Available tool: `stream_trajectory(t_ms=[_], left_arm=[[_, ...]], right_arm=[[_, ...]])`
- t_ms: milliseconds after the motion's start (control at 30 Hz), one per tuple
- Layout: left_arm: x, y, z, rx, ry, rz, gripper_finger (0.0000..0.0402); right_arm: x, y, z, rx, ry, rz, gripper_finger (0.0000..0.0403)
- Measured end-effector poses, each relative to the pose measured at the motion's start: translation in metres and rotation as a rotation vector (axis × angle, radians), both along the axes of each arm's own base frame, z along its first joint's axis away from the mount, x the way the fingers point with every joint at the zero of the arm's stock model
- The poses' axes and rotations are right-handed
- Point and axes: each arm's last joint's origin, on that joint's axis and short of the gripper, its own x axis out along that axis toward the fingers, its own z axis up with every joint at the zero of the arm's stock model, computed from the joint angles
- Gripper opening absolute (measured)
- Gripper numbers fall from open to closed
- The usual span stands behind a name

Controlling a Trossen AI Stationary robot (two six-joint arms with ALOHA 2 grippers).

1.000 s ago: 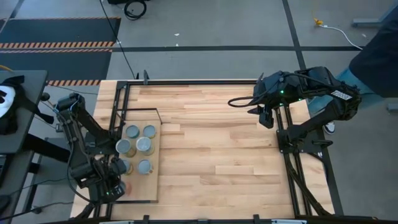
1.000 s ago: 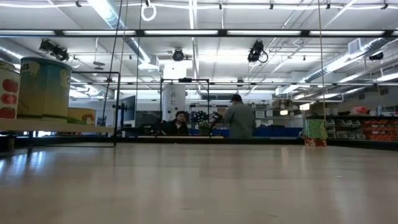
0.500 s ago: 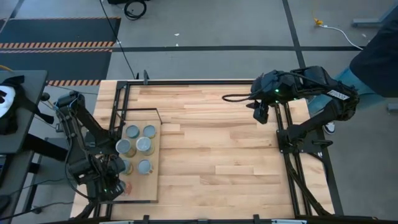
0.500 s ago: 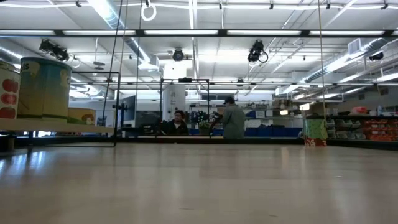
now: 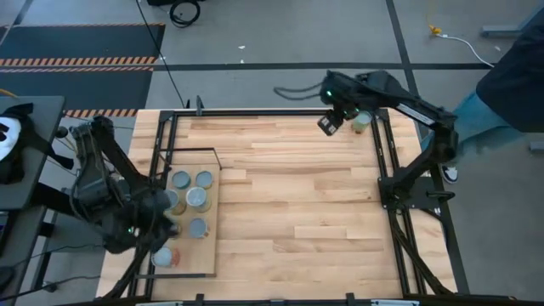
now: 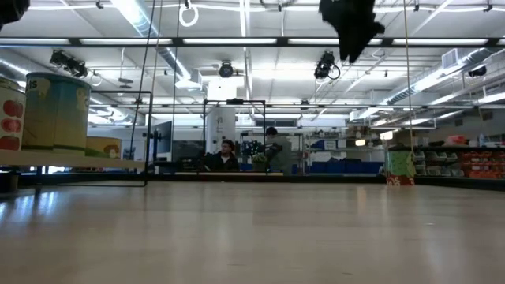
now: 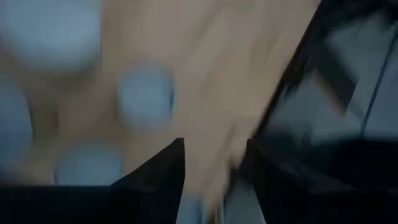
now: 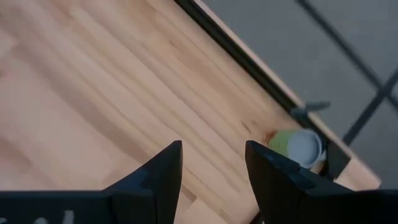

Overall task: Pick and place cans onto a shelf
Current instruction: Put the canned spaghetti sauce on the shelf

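The right pincer (image 5: 328, 124) hangs above the far right corner of the butcher-block tabletop (image 5: 289, 195), its two dark fingers (image 8: 160, 169) parted with nothing between them, and a green-sided can with a pale top (image 5: 361, 122) stands just beside it near the black frame. The left pincer (image 5: 161, 223) is over the flat light-wood shelf with its thin black frame (image 5: 210, 217) at the tabletop's left side, fingers apart and empty. On that shelf stand several small round-topped cans (image 5: 192, 198), clustered close together.
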Motion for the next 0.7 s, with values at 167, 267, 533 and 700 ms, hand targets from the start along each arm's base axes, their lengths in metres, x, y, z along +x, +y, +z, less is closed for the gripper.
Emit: stream_trajectory(t_ms=[167,267,533,700], left_arm=[[0.020,0.022,0.012,0.295,-0.335,0.155,0.0172],[0.036,0.034,0.014,0.435,-0.355,0.182,0.0172],[0.084,0.086,0.028,0.572,-0.349,0.217,0.0172],[0.110,0.126,0.046,0.648,-0.474,0.180,0.0172]], right_arm=[[-0.004,-0.048,-0.041,0.100,0.073,-0.164,0.0198],[-0.014,-0.075,-0.071,0.116,0.084,-0.266,0.0214],[-0.050,-0.110,-0.137,0.194,0.110,-0.532,0.0216],[-0.074,-0.115,-0.164,0.251,0.185,-0.608,0.0206]])
